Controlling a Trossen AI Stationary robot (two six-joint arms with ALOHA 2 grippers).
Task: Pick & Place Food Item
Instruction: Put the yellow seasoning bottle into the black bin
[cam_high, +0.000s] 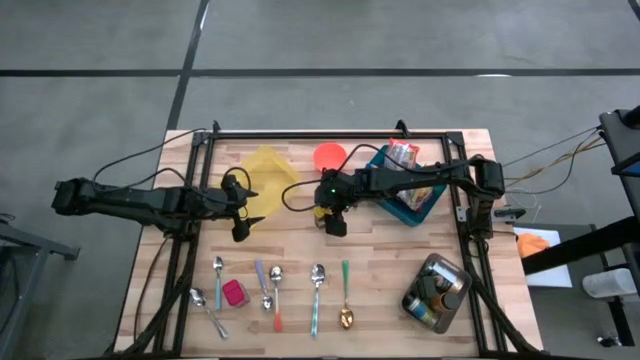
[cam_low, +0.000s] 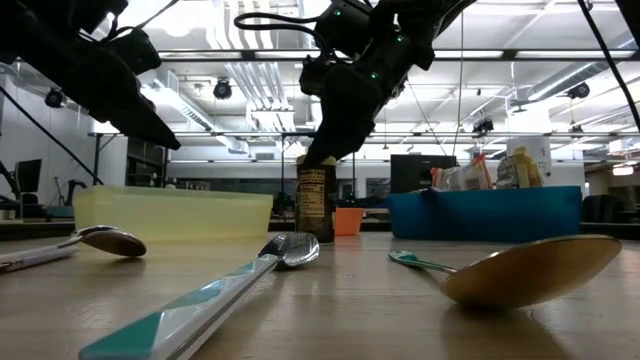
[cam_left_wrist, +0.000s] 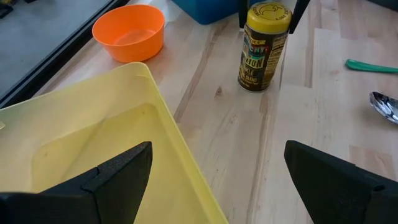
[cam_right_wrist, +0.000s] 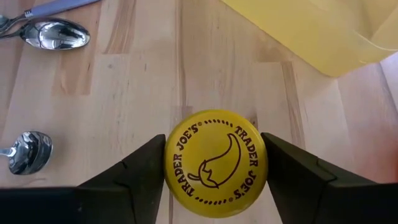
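While the overhead camera hides the spice jar (cam_left_wrist: 263, 46) almost wholly under my right gripper (cam_right_wrist: 216, 163), the wrist cameras give it to me clearly: a dark-labelled jar with a yellow lid (cam_right_wrist: 216, 163) bearing a printed pepper and brand lettering, standing upright on the bare wood near the table's middle, just right of the yellow bin (cam_left_wrist: 93, 155) and near the orange bowl (cam_left_wrist: 129, 32). My right gripper's fingers (cam_right_wrist: 134, 177) sit on either side of the lid, seemingly touching it, though I cannot tell whether they truly clamp it. From table height its label is too dark to read. My left gripper (cam_left_wrist: 217, 180) hangs over the yellow bin's edge, fingers spread wide, holding nothing. Spoons (cam_high: 317, 272) lie along the near side; the blue bin (cam_high: 412, 205) is partly covered by my right arm.
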